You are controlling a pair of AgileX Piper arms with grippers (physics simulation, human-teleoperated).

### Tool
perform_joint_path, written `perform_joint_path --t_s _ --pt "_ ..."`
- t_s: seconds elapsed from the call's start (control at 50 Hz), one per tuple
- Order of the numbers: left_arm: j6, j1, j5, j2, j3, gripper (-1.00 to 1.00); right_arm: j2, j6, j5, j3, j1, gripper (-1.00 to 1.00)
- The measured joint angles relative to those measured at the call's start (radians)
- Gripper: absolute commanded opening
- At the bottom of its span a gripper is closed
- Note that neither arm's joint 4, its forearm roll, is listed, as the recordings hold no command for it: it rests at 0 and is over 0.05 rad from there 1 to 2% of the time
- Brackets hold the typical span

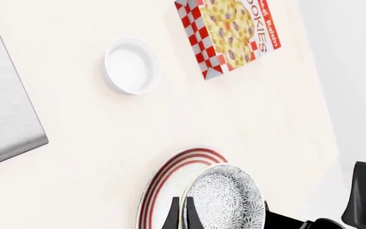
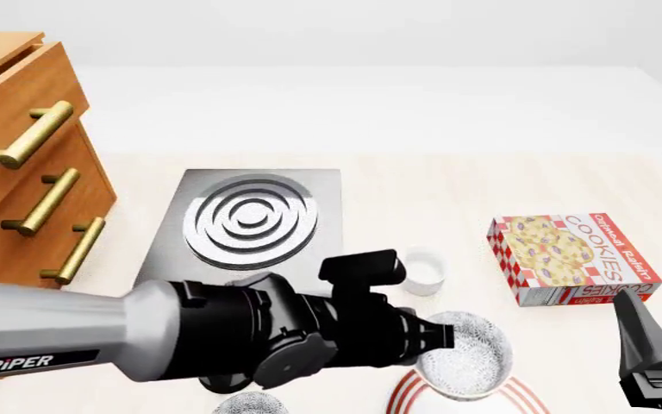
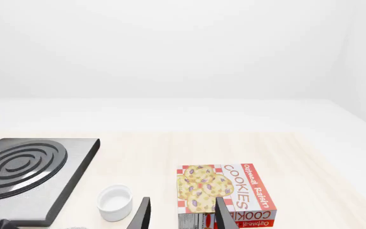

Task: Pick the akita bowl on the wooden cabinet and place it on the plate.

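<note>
A: Where is the bowl (image 2: pixel 465 352)?
B: Front view: it sits in the left gripper (image 2: pixel 440 338), directly over the plate (image 2: pixel 524 395), of which only red-ringed arcs show at the lower edge of the frame. The left wrist view shows the bowl (image 1: pixel 228 198) tilted, rim toward the camera, with one dark finger (image 1: pixel 172 215) outside its wall and another inside; the plate (image 1: pixel 170 179) lies behind it. Whether bowl and plate touch cannot be told.

A: So the left claw is pinching?
B: Yes, pinching the bowl's wall at the rim.

A: And the right gripper (image 3: pixel 181 214)?
B: Spread, with nothing between its fingers. In the right wrist view the cookie box (image 3: pixel 228 193) appears through the gap. In the front view the gripper (image 2: pixel 651 362) stands at the lower right, well apart from the bowl.

A: What else lies on the table (image 2: pixel 446 185)?
B: A grey stove (image 2: pixel 248 220) with concentric rings at centre left, a small white cup (image 2: pixel 426 272) just beyond the left arm, and the cookie box (image 2: pixel 572 257) to the right. The cabinet (image 2: pixel 21 164), with brass handles, stands at far left, well apart from the bowl.
</note>
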Motion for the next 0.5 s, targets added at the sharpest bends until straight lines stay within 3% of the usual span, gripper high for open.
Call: perform_joint_path --t_s 0.5 --pt "-0.014 -0.010 -0.020 0.026 0.005 -1.00 0.000 0.000 0.000 0.000 0.000 1.00"
